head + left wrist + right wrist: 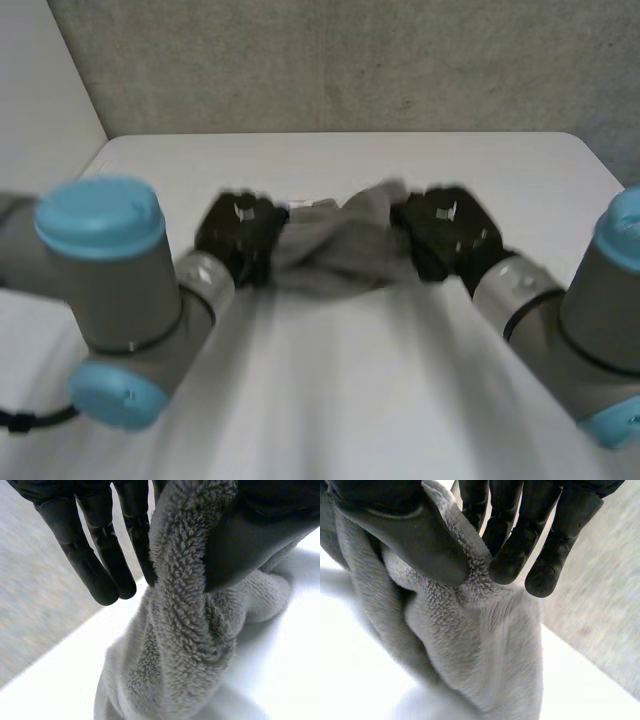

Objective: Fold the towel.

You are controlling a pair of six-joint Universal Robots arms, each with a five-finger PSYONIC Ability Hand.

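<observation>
At left, the left robot hand point(240, 232) pinches one end of the grey towel point(335, 250) between its smooth black thumb and fingers (the looped, fleecy pile is gathered into a thick roll in the grip). At centre, the towel sags bunched between both hands, its lower folds on the matte white surface point(340, 160). At right, the right robot hand point(447, 235) pinches the opposite end likewise.
</observation>
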